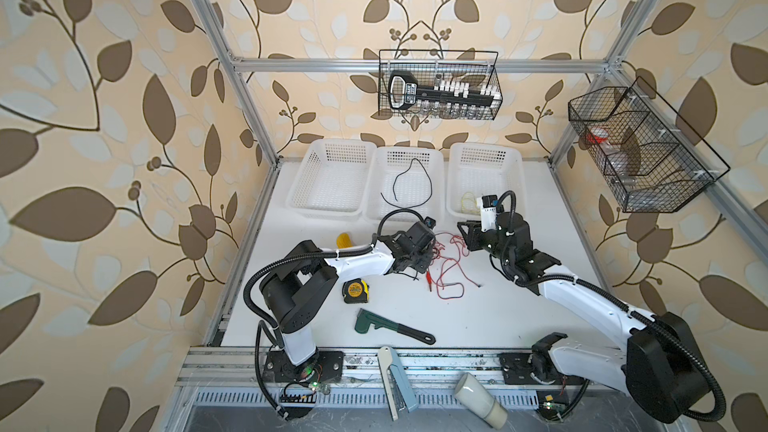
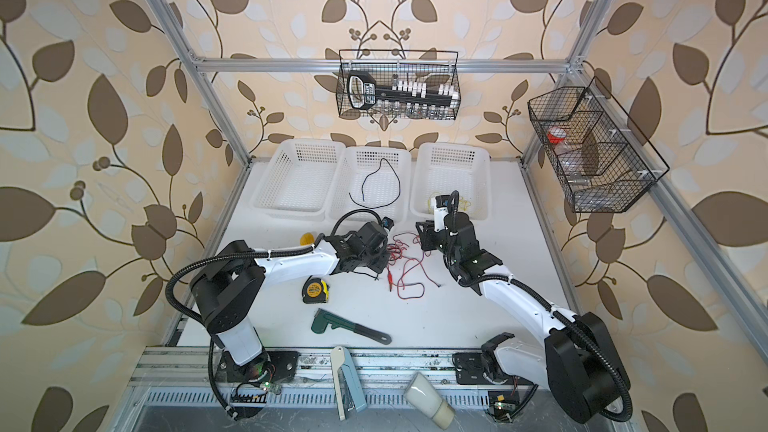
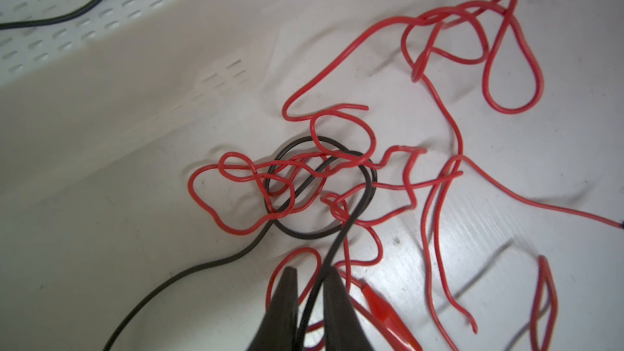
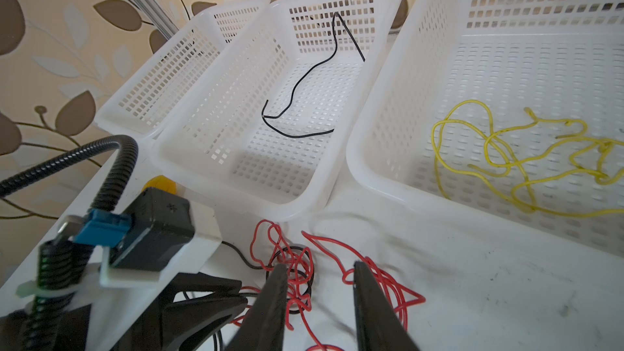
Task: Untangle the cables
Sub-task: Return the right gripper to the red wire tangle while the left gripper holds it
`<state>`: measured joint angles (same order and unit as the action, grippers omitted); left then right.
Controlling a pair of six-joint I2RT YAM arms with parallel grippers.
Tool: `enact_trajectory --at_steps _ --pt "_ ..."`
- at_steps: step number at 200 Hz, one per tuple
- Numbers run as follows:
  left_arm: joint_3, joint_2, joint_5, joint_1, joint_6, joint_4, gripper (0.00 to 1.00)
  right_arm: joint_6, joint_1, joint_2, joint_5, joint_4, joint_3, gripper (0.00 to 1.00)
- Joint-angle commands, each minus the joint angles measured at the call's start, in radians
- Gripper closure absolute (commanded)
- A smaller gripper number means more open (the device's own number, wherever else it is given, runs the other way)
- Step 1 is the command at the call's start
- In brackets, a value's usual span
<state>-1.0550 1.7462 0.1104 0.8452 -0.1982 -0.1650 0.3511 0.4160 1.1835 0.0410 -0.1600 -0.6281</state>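
Observation:
A tangle of red cables (image 1: 451,268) (image 3: 439,177) lies on the white table between my two arms, with a black cable (image 3: 370,187) looped through it. My left gripper (image 3: 312,270) (image 1: 417,261) sits at the tangle's left side, closing on that black cable, which runs up between its fingers. A red clip end (image 3: 381,305) lies just beside those fingers. My right gripper (image 4: 320,265) (image 1: 465,234) hovers open over the tangle's far side, with nothing between its fingers. Another black cable (image 1: 430,189) (image 4: 293,96) lies in the middle basket (image 1: 409,149). Yellow cable (image 4: 506,163) lies in the right basket (image 1: 484,147).
A third white basket (image 1: 328,143) stands at the back left. In front of the tangle lie a yellow tape measure (image 1: 355,290) and a green wrench (image 1: 390,326). Behind the left arm sits a yellow object (image 1: 345,239). Two wire baskets (image 1: 438,85) (image 1: 640,151) hang on the frame.

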Motion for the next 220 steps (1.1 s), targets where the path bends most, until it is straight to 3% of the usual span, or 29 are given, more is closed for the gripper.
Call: enact_trajectory --at_steps 1,26,141,187,220 --pt "-0.031 -0.022 -0.001 0.003 -0.002 0.001 0.92 0.003 0.0 -0.015 -0.009 0.009 0.013 0.66" --pt "-0.025 -0.059 -0.016 0.004 0.004 0.009 1.0 0.006 0.0 0.002 0.004 0.009 0.008 0.66" --pt "0.12 -0.492 -0.075 0.003 0.053 0.2 1.0 0.052 0.0 0.065 0.075 -0.023 0.028 0.66" --pt "0.081 -0.489 -0.045 0.002 0.055 0.14 1.0 0.035 0.0 0.025 0.136 -0.057 0.05 0.65" --pt "0.076 -0.476 -0.066 0.002 0.047 0.146 1.0 0.01 0.003 -0.035 0.248 -0.156 0.105 0.64"
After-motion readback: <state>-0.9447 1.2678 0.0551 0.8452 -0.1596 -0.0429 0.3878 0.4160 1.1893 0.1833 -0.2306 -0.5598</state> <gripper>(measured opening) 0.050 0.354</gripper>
